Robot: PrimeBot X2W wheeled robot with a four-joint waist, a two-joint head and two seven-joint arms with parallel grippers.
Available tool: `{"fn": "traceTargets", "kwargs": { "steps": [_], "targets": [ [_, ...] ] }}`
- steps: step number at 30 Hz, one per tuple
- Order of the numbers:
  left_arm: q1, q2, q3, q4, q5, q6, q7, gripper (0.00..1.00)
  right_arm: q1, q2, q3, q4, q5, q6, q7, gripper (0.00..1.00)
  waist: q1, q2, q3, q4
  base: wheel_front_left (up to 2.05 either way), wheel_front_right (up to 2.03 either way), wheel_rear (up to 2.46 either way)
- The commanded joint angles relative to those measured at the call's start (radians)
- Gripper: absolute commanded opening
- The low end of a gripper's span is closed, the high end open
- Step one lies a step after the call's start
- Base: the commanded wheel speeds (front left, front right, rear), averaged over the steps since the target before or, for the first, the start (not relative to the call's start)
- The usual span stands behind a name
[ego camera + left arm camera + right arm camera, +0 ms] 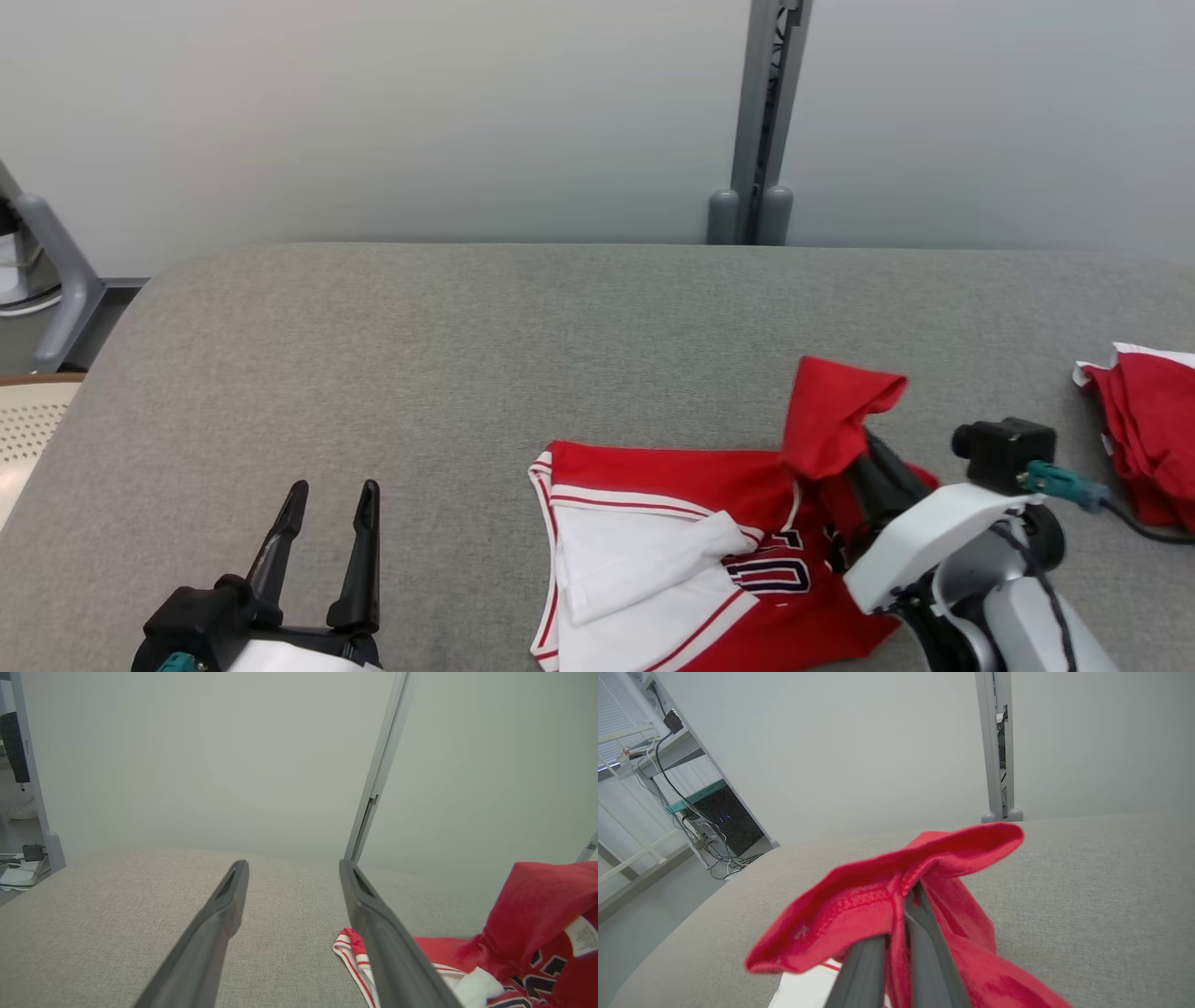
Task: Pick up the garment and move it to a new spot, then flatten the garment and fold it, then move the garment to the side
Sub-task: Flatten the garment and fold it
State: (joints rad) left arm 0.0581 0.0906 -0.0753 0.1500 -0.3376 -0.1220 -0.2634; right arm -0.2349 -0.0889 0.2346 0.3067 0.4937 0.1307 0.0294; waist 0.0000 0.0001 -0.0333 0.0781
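Garment (691,523) at the front edge of the table (467,355), right of centre, one red corner lifted, pinched by right gripper (914,900), left gripper (334,490) splayed empty over the table's front left, wide room toward its far edge, red heap (1148,439) at its right edge

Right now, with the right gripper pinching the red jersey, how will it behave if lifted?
Probably floppy: the red jersey drapes over the right gripper and folds on itself. Likely light: a small pinch holds its flap up. The rest may drag across the grey table.
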Motion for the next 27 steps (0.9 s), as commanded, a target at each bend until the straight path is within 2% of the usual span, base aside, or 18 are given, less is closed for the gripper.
{"fn": "traceTargets", "kwargs": {
  "steps": [1,5,18,27],
  "targets": [
    [-0.006,0.006,0.0,0.004,0.003,-0.003,-0.001,1.0,0.01,0.002,0.009,-0.013,0.005,0.0,0.012,0.0,0.0,-0.0001,0.0,0.016,0.0,0.0,0.0],
    [-0.021,0.008,-0.008,0.016,0.002,-0.006,-0.001,1.0,0.013,0.026,0.055,-0.006,0.067,0.0,0.037,0.0,0.0,-0.0001,0.001,0.055,0.0,0.0,0.0],
    [-0.057,0.015,-0.042,0.046,-0.01,-0.01,-0.001,1.0,-0.12,0.035,0.241,0.221,0.258,0.0,-0.049,0.0,0.0,-0.0001,0.035,0.174,0.0,0.0,0.0],
    [-0.071,0.02,-0.041,0.051,-0.014,-0.008,-0.001,1.0,-0.188,0.035,0.381,0.327,0.368,0.0,-0.107,0.0,0.0,-0.0001,0.051,0.196,0.0,0.0,0.0]
  ]
}}
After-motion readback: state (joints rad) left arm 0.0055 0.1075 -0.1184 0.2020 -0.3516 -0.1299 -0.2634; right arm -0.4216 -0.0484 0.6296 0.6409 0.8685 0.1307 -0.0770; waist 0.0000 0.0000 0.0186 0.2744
